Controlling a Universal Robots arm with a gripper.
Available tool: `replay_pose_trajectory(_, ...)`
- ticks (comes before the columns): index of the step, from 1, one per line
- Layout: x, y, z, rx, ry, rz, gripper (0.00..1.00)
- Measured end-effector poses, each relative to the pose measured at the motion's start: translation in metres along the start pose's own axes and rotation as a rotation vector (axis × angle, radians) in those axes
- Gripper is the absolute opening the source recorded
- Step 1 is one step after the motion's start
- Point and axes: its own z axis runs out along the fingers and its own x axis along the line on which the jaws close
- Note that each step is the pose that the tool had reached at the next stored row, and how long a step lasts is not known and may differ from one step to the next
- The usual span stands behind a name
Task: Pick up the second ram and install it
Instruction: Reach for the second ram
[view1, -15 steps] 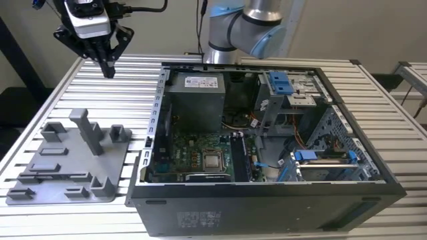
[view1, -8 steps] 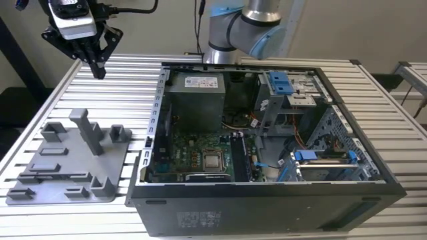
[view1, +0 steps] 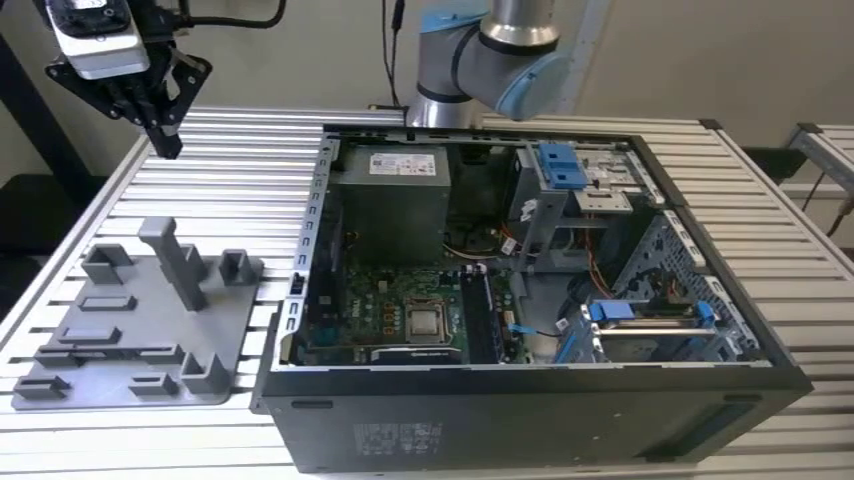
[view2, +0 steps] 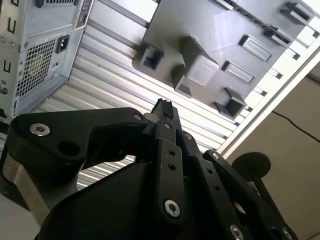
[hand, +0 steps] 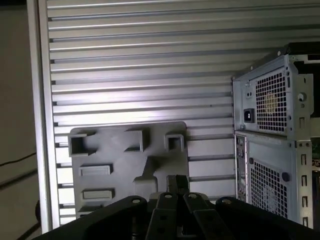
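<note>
Presently the claw (view1: 168, 146) hangs at upper left of the exterior view, over the counter (view1: 247, 165). It is well apart from the grey tray (view1: 238, 325), fingers apparently pressed together.

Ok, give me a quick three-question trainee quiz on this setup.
1. True or false: the gripper is inside the computer case.
2. In the exterior view, the grey tray lies: A) left of the case B) right of it C) inside it.
3. Fill in: the gripper hangs above the slatted ___.
Key: 1 false; 2 A; 3 table.
</note>
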Motion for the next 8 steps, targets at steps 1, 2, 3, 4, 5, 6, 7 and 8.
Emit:
replay_pose_trajectory(1, 0.0031, -0.0003, 0.0001, 0.0, 0.0, 0.0, 0.11)
replay_pose_trajectory(2, 0.0065, -0.0005, 0.0001, 0.0, 0.0, 0.0, 0.11)
replay_pose_trajectory(3, 0.0097, -0.0007, 0.0001, 0.0, 0.0, 0.0, 0.11)
replay_pose_trajectory(4, 0.0128, -0.0009, 0.0002, 0.0, 0.0, 0.0, 0.11)
replay_pose_trajectory(5, 0.0156, -0.0011, 0.0002, 0.0, 0.0, 0.0, 0.11)
replay_pose_trajectory(6, 0.0186, -0.0013, 0.0003, 0.0, 0.0, 0.0, 0.11)
replay_pose_trajectory(7, 0.0215, -0.0016, 0.0004, 0.0, 0.0, 0.0, 0.11)
replay_pose_trajectory(8, 0.0245, -0.0018, 0.0004, 0.0, 0.0, 0.0, 0.11)
